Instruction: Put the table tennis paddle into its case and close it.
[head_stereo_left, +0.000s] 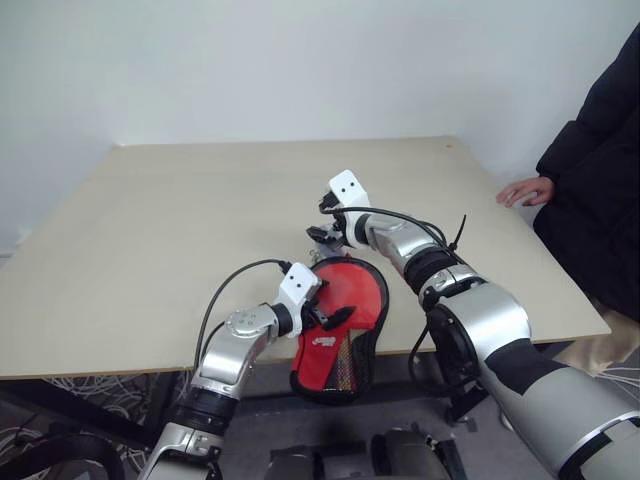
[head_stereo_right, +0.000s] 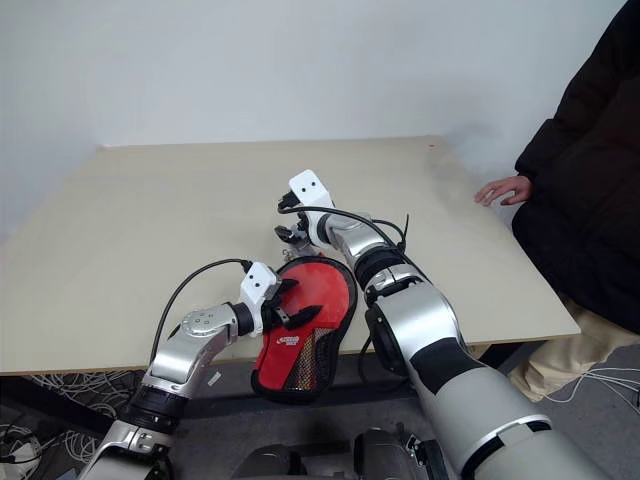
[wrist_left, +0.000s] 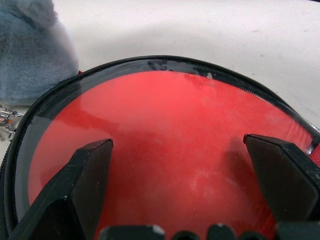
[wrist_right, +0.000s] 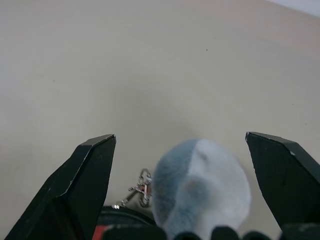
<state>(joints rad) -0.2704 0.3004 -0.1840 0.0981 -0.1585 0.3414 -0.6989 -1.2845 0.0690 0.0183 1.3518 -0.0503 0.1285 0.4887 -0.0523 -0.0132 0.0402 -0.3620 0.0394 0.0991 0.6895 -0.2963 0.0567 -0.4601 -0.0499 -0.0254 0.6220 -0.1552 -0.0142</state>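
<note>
At the table's (head_stereo_left: 150, 260) near edge, my left gripper (wrist_left: 180, 165) hangs with fingers spread wide and empty, just over the clear front of the case (head_stereo_left: 340, 335), whose narrow end overhangs the edge. The paddle's (wrist_left: 165, 145) red face shows through the plastic, inside the case. Just beyond, my right gripper (wrist_right: 185, 165) stands equally wide and empty above a fluffy grey-blue pompom (wrist_right: 200, 185) on a small metal chain (wrist_right: 137, 190). A person's hand (head_stereo_left: 525, 190) rests at the far right edge.
</note>
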